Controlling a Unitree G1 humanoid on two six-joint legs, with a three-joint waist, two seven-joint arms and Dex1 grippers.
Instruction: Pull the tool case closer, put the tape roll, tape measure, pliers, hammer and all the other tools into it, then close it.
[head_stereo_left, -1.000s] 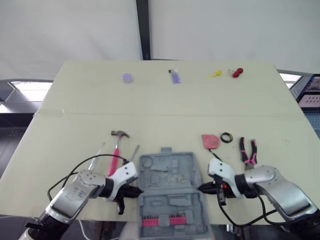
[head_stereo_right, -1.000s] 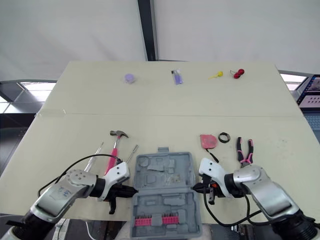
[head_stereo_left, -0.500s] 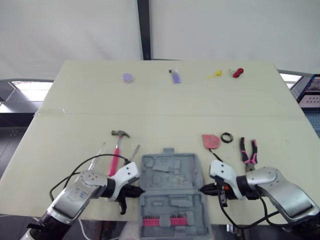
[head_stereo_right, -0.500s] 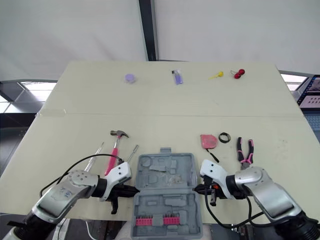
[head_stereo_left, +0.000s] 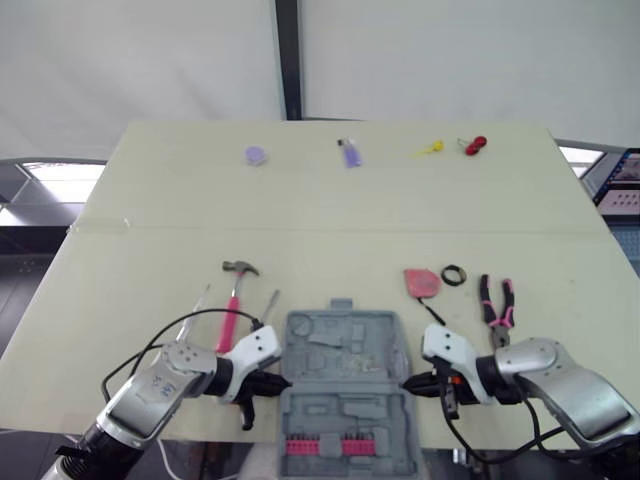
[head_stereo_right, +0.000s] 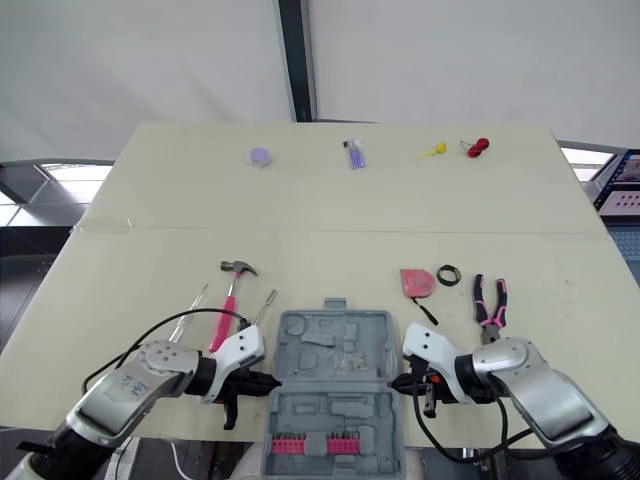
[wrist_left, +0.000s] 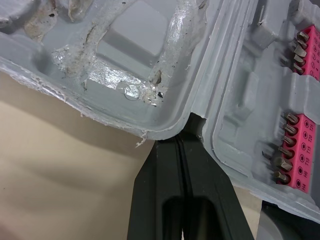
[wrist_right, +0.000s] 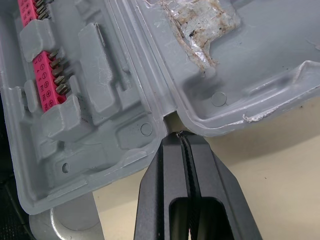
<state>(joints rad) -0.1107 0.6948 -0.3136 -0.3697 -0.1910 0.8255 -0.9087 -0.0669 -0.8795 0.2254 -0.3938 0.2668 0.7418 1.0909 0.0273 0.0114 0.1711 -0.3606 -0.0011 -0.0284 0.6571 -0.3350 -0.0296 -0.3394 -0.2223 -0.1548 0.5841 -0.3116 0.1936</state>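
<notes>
Pale cream tabletop fills most of the head view, with a white wall and a dark post behind it. The grey tool case (head_stereo_left: 345, 390) lies open in the lower middle of the frame, its lower half carrying a pink bit rack (head_stereo_left: 322, 445) and apparently reaching past the table's front edge. The left gripper (wrist_left: 182, 142) is at the case's left side and the right gripper (wrist_right: 182, 142) at its right side. Each has its two black fingers pressed flat together with no gap, holding nothing, the tips tucked into the hinge notch between the two halves. To the upper left of the case lie the pink-handled hammer (head_stereo_left: 235, 295) and two thin screwdrivers (head_stereo_left: 190, 312). To its upper right are the red tape measure (head_stereo_left: 421, 282), the small black tape roll (head_stereo_left: 454, 274) touching or just beside it, and the pliers (head_stereo_left: 497, 303). None of them is in the case. I judge the pulling step to be in hand and close to finished, since the case already sits right at the front. The next move calls for backing the tips out of the notches, opening a gripper, and reaching for a nearby tool. The right arm is nearer the tape measure, the left nearer the hammer.
</notes>
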